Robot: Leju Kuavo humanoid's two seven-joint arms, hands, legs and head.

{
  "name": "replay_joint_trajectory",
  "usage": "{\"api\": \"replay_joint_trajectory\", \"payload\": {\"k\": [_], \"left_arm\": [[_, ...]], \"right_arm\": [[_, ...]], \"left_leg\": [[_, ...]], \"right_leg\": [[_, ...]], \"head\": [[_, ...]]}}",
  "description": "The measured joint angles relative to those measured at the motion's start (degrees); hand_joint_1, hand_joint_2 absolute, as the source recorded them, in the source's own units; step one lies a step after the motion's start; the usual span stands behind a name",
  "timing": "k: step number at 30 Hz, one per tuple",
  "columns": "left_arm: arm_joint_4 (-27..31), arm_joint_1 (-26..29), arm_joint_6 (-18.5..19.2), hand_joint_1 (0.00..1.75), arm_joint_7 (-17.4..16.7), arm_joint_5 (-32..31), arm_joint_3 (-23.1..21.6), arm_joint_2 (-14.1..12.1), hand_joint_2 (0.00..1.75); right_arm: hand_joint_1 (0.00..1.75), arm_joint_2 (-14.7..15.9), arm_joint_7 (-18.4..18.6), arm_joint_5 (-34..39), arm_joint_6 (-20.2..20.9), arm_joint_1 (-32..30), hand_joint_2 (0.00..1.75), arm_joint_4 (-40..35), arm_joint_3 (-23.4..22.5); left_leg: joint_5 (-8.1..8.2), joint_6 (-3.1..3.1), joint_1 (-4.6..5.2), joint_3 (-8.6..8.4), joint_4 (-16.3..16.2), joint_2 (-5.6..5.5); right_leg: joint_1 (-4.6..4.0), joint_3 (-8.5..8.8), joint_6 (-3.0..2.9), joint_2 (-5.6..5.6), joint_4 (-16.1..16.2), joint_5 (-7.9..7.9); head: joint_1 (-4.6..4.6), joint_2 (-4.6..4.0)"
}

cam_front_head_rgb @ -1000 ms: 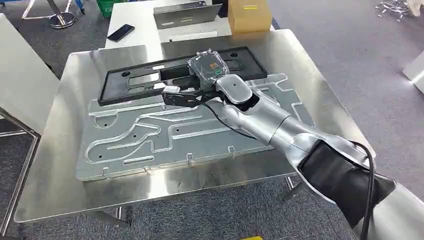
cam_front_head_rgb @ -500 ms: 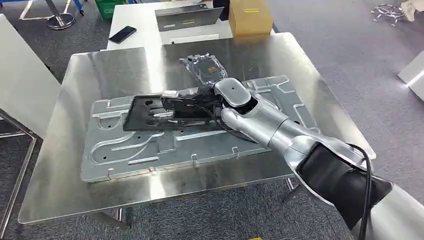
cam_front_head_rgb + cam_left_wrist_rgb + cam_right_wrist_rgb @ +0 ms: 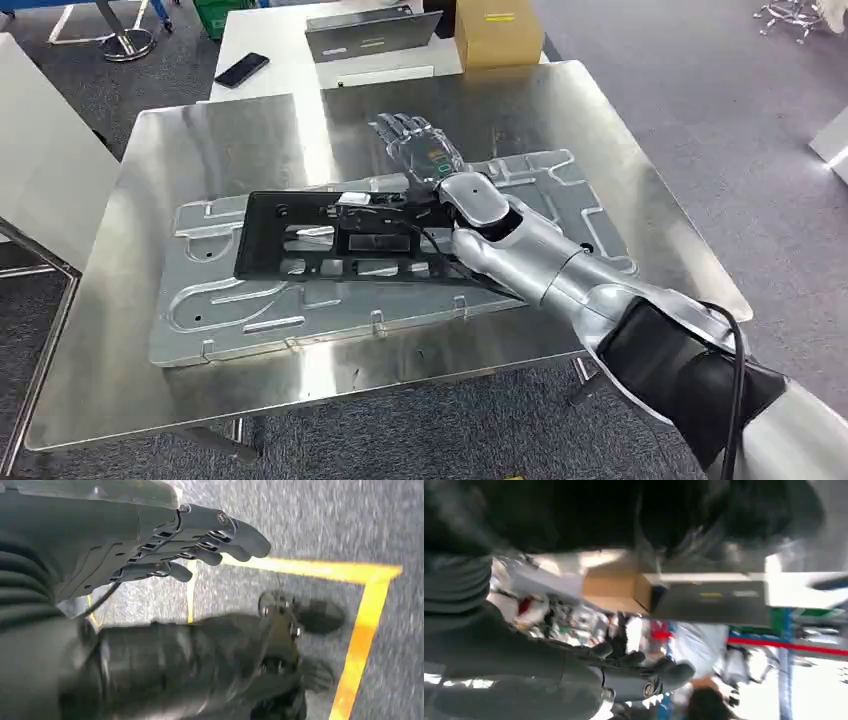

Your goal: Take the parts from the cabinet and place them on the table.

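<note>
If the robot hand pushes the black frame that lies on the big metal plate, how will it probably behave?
The black frame looks like thin plastic full of cut-outs, so it is probably light and may flex a little. It lies flat on the ridged grey plate, so it would likely slide or turn rather than tip.

We find no legible text. The cardboard box point(image 3: 498, 30) carries a yellow label point(image 3: 497, 17), too small for us to read. The grey tray point(image 3: 372, 34) behind the table shows a faint yellowish mark, also unreadable. The back of the right hand point(image 3: 428, 152) bears small orange and green markings, which we cannot make out.
</note>
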State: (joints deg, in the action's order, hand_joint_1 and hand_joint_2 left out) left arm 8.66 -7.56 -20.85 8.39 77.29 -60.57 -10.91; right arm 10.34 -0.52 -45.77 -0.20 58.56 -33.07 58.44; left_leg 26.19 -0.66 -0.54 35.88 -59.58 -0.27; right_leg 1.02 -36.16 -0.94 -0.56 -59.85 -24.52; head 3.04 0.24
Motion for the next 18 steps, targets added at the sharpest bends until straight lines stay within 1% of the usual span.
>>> {"api": "replay_joint_trajectory", "payload": {"k": [1, 2, 4, 5, 6, 7, 8, 9, 10, 11, 13, 14, 15, 16, 17, 18], "left_arm": [[0.0, -0.1, -0.2, 0.0, 0.3, 0.0, 0.0, 0.0, 0.0], [0.0, -0.1, -0.2, 0.0, 0.4, 0.0, 0.0, 0.0, 0.0], [0.0, -0.1, -0.1, 0.0, 0.8, 0.0, 0.0, 0.0, 0.0], [0.0, -0.1, 0.1, 0.0, 0.8, 0.0, 0.0, 0.0, 0.0], [0.0, -0.1, 0.2, 0.0, 0.8, 0.0, 0.0, 0.1, 0.0], [0.0, -0.1, 0.2, 0.0, 0.8, 0.0, 0.0, 0.1, 0.0], [0.0, -0.1, 0.2, 0.0, 0.8, 0.0, 0.0, 0.1, 0.0], [0.0, -0.1, 0.2, 0.0, 0.8, 0.0, 0.0, 0.1, 0.0], [0.0, -0.2, 0.2, 0.0, 0.8, 0.0, 0.0, 0.0, 0.0], [0.0, -0.2, 0.4, 0.0, 0.8, 0.1, 0.1, 0.0, 0.0], [0.0, -0.2, 0.7, 0.0, 0.8, 0.1, 0.2, 0.0, 0.0], [0.0, -0.2, 0.8, 0.0, 0.8, 0.1, 0.2, 0.0, 0.0], [0.0, -0.2, 0.9, 0.0, 0.7, 0.2, 0.2, 0.0, 0.0], [0.0, -0.2, 0.9, 0.0, 0.7, 0.2, 0.2, 0.0, 0.0], [0.0, -0.2, 1.1, 0.0, 0.7, 0.2, 0.2, 0.0, 0.0], [0.0, -0.2, 1.1, 0.0, 0.7, 0.3, 0.2, 0.0, 0.0]], "right_arm": [[0.0, 0.0, 0.0, 0.1, -0.1, 0.0, 0.0, 0.0, -0.3], [0.0, 0.0, 0.0, 0.1, -0.1, 0.0, 0.0, 0.0, -0.3], [0.0, 0.0, 0.0, 0.1, 0.0, -0.6, 0.0, 0.0, -0.3], [0.0, 0.1, 0.1, 0.0, 0.0, -0.9, 0.0, 0.0, -0.3], [0.0, 0.1, 0.1, -0.1, 0.0, -1.0, 0.0, 0.0, -0.3], [0.0, 0.1, 0.2, -0.2, 0.0, -1.0, 0.0, 0.0, -0.3], [0.0, 0.1, 0.2, -0.3, 0.0, -0.9, 0.0, 0.0, -0.3], [0.0, 0.2, 0.2, -0.4, 0.0, -0.8, 0.0, 0.0, -0.4], [0.0, 0.2, 0.2, -0.4, 0.0, -0.7, 0.0, 0.0, -0.5], [0.0, 0.2, 0.2, -0.4, 0.0, -0.7, 0.0, 0.0, -0.8], [0.0, 0.3, 0.4, -0.6, 0.0, -0.8, 0.0, 0.0, -0.9], [0.0, 0.3, 0.4, -0.7, 0.0, -0.8, 0.0, 0.0, -1.0], [0.0, 0.6, 0.5, -0.8, 0.1, -0.8, 0.0, 0.0, -1.1], [0.0, 0.8, 0.5, -0.9, 0.1, -0.6, 0.0, 0.0, -1.2], [0.0, 0.8, 0.5, -1.0, 0.1, -0.5, 0.0, 0.0, -1.2], [0.0, 0.9, 0.5, -1.1, 0.2, -0.5, 0.0, 0.0, -1.2]], "left_leg": [[2.17, -0.35, -0.03, 1.32, -3.3, -0.01], [4.17, -0.56, -0.07, 3.1, -7.3, 0.0], [7.07, -0.78, -0.07, 6.9, -15.1, 0.0], [6.84, -0.75, -0.08, 7.75, -16.5, 0.0], [5.69, -0.61, -0.07, 7.32, -15.4, 0.0], [3.02, -0.27, -0.06, 5.26, -11.0, 0.0], [0.5, 0.15, 0.0, 2.7, -6.0, 0.0], [-1.39, 0.65, 0.15, 0.29, -1.3, 0.0], [-0.57, 1.03, 0.45, -1.1, 0.6, -0.02], [-1.12, 1.17, 0.75, -0.77, 1.1, -0.16], [-1.17, 1.28, 0.9, -0.68, 0.9, -0.15], [-1.56, 1.66, 0.84, -0.8, 1.5, -0.09], [-2.19, 1.99, 0.03, -1.05, 2.4, 0.2], [-2.64, 2.3, 0.21, -1.01, 2.8, 0.29], [-2.9, 2.69, 0.2, -0.72, 2.9, 0.38], [-3.04, 2.75, 0.2, -0.41, 2.7, 0.46]], "right_leg": [[0.01, 0.02, -0.38, -0.03, 0.1, 0.06], [-0.05, 0.03, -0.44, -0.05, 0.0, 0.03], [-0.24, 0.02, -0.55, -0.05, 0.0, -0.02], [-0.33, 0.05, -0.59, -0.05, 0.0, -0.05], [-0.41, 0.08, -0.6, -0.05, 0.0, -0.06], [-0.52, 0.14, -0.6, -0.08, 0.0, -0.07], [-0.6, 0.27, -0.58, -0.11, 0.0, -0.08], [-0.63, 0.35, -0.54, -0.12, 0.0, -0.11], [-0.78, 0.22, -0.3, -0.11, 0.0, 0.07], [-0.69, 0.04, -0.05, -0.14, 0.0, 0.21], [-0.51, 0.04, 0.47, -0.11, 0.3, 0.51], [-0.61, 0.12, 0.8, -0.16, 0.4, 0.7], [-0.71, -0.04, 1.1, -0.09, 0.0, -0.05], [-0.75, -0.63, 1.39, 0.03, -1.8, -2.29], [-0.67, -1.87, 1.45, -0.01, -5.3, -5.09], [-0.57, -3.24, 1.58, 0.01, -9.4, -7.52]], "head": [[-0.09, 0.0], [0.0, 0.0], [-0.02, 0.0], [-0.04, 0.0], [-0.02, 0.0], [-0.07, 0.0], [0.0, 0.0], [-0.02, 0.0], [0.02, 0.0], [0.04, 0.0], [0.04, 0.0], [-0.02, 0.0], [0.02, 0.0], [0.22, 0.0], [0.39, 0.0], [0.39, 0.0]]}}
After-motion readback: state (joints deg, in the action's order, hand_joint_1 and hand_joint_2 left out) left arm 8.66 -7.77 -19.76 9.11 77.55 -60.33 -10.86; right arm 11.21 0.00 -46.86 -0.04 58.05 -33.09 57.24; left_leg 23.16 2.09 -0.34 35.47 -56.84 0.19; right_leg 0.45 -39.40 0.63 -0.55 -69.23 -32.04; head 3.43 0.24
